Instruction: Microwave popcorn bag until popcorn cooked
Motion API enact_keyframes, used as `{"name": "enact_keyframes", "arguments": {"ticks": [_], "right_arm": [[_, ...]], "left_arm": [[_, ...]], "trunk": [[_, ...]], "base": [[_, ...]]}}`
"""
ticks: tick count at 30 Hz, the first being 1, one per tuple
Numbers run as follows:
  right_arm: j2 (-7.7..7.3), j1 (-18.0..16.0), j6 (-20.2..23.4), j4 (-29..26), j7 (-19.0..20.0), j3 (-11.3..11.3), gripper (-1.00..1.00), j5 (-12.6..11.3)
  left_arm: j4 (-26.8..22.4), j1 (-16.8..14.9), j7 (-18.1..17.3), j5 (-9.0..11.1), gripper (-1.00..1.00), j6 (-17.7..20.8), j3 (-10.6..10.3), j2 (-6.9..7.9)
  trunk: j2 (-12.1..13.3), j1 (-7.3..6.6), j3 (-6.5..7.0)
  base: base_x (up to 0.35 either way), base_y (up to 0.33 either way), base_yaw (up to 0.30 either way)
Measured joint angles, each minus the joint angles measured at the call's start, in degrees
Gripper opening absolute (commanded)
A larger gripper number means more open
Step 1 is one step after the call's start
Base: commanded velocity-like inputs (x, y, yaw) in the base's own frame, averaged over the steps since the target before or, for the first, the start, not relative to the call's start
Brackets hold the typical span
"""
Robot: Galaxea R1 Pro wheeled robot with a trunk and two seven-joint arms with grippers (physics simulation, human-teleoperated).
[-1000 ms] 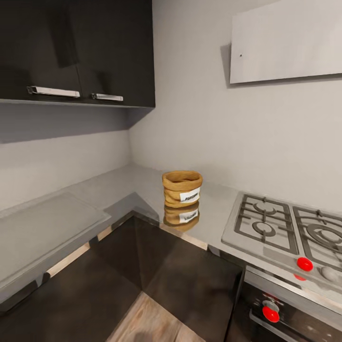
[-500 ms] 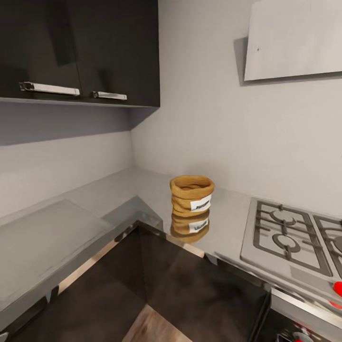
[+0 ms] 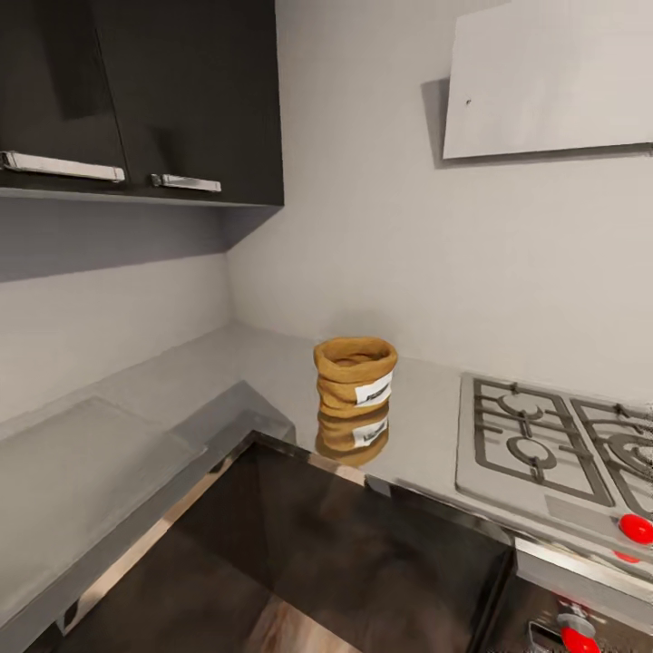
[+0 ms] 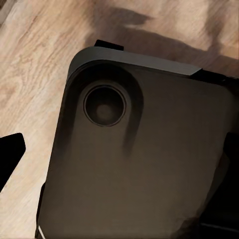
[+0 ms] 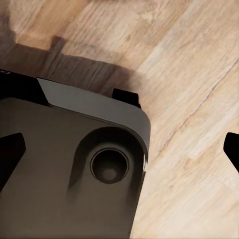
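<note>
So, quick rundown of what's on screen:

popcorn bag [image 3: 355, 376]: sitting upright on the countertop [image 3: 263, 367], near the inside corner, just left of the stove. Nothing touching it. Its mirror image shows in the glossy slab right below. White label faces front-right, text too small to read. Can't see inside from this angle.

stove [image 3: 544, 444]: gas hob, cut off at the right edge. Red knobs [image 3: 635, 529] partly out of picture.

upper cabinets [image 3: 181, 100]: dark, two metal handles, cropped at top and left.

range hood [image 3: 553, 82]: pale panel on the wall, cut off at top right.

left gripper [image 4: 119, 164]: fingertips are dark slivers at opposite edges of its wrist view, so spread apart, holding nothing. Below it, the robot's dark base [image 4: 139, 164] over wood floor [image 4: 35, 64].

right gripper [image 5: 124, 154]: same deal, tips wide apart at the picture edges, nothing between them.
</note>
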Motion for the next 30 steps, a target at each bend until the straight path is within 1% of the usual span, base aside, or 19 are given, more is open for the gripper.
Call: {"name": "enact_keyframes", "arguments": {"ticks": [20,30], "right_arm": [[-0.09,0.00,0.06,0.00,0.01,-0.09,1.00,-0.01],[-0.09,-0.01,-0.01,0.00,0.08,0.00,1.00,0.26]], "left_arm": [[0.00,-0.01,0.08,-0.01,1.00,-0.05,0.00,0.00],[0.01,0.01,0.16,0.08,1.00,-0.01,0.00,0.00]], "trunk": [[0.00,0.00,0.55],[-0.01,-0.03,0.58]], "base": [[0.004,0.009,-0.230],[0.293,0.000,-0.011]]}}
